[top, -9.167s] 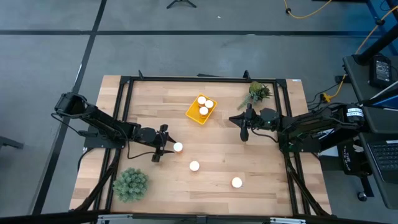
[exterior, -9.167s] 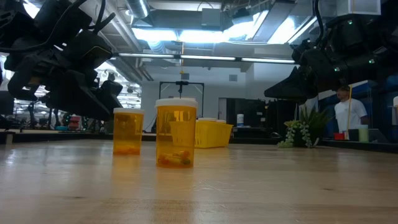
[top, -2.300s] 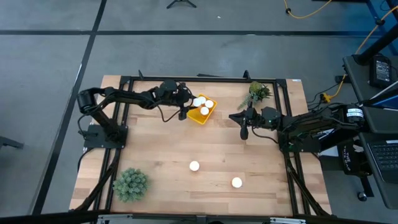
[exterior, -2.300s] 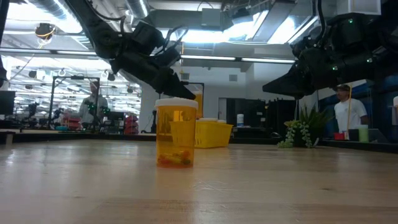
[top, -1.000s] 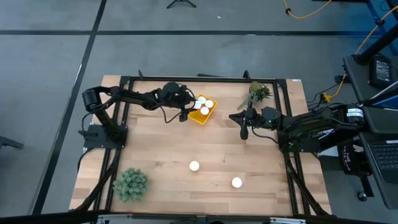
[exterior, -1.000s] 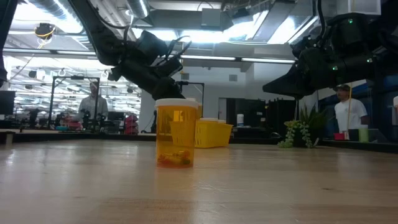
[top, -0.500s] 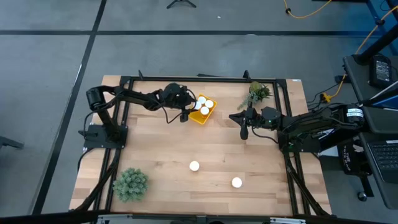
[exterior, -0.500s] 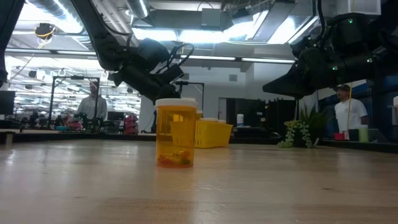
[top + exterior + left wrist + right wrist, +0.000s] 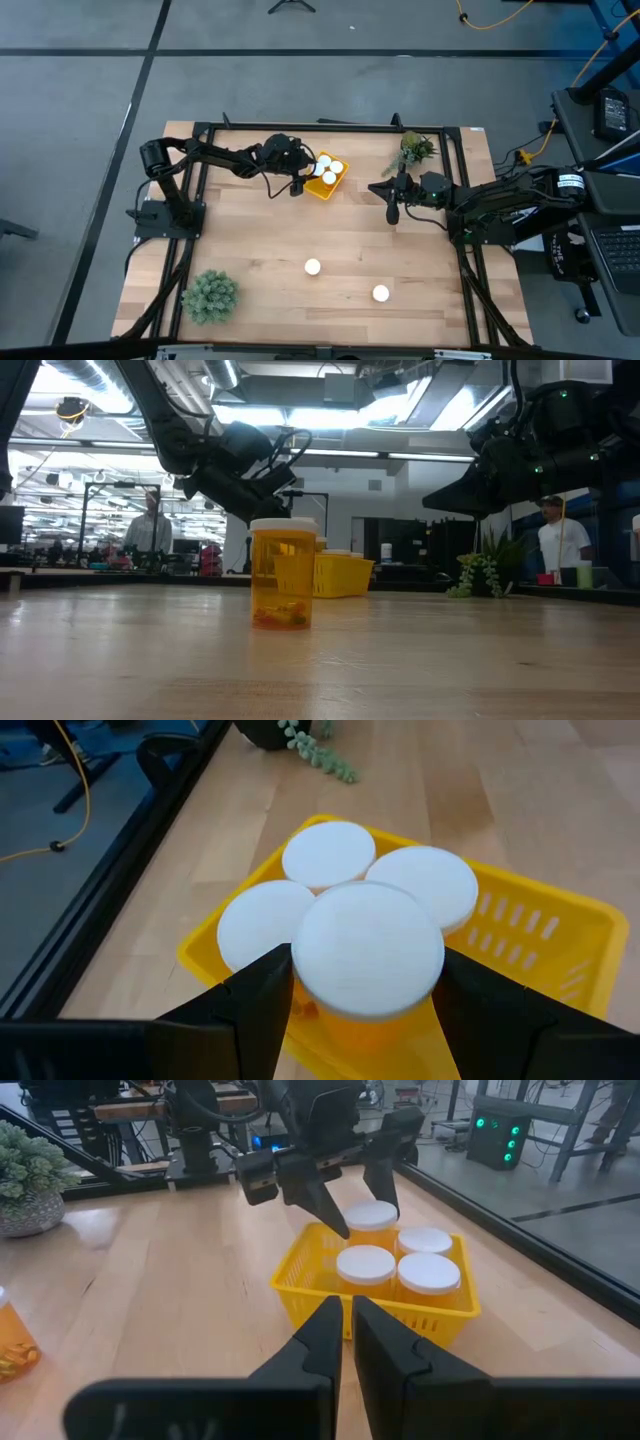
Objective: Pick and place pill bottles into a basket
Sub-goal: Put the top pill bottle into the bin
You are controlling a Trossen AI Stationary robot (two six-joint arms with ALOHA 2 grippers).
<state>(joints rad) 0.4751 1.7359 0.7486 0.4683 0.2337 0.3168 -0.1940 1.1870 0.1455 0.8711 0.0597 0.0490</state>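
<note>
The yellow basket (image 9: 324,180) stands at the table's far middle. Three white-capped pill bottles (image 9: 328,853) stand upright in it. A fourth pill bottle (image 9: 368,950) is at the basket's left corner, with my left gripper (image 9: 299,181) shut on it. Two more pill bottles (image 9: 312,267) (image 9: 381,293) stand upright on the wood nearer the front. My right gripper (image 9: 392,212) hovers shut, to the right of the basket and clear of it, pointing at it. My left gripper pinches the pill bottle between its two fingers (image 9: 262,1005), just below the white cap's rim (image 9: 300,982), one finger on either side. The fingers slant down at it from the table's left. The bottle stays upright inside the basket; the basket's wall hides its bottom.
A round green plant (image 9: 210,295) sits at the near left corner and a trailing plant (image 9: 413,150) at the far right, close behind my right gripper. Black frame rails (image 9: 300,126) run along the table's far and side edges. People show in the room beyond.
My left gripper has moved across with the upright bottle to the basket, then kept still. Its fingers have stayed as they were.
</note>
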